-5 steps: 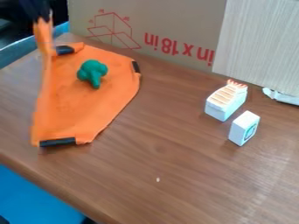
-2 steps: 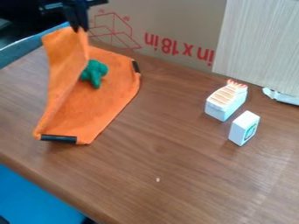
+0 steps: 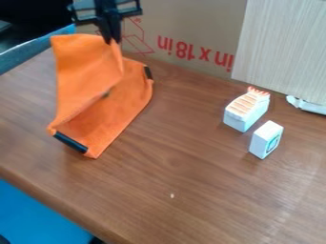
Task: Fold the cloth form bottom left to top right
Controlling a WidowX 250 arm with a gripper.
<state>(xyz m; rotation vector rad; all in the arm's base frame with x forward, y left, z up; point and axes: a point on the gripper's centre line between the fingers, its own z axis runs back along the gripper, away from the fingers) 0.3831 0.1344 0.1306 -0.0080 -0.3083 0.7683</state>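
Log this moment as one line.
fold: partial | black two-finger tool: pinching raised part of orange fabric cloth | black strip: cloth's near edge | small white rectangular block: right of cloth

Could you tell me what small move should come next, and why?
Probably lower the claw toward the cloth's right side, then let go: it pinches a raised edge, and the flap stands up over the cloth, not yet flat.

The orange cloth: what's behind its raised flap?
Behind the flap, pinched by the tool, the cloth's lower layer shows, with a black strip at its right edge. A small dark bit peeks past the flap; what it belongs to is covered.
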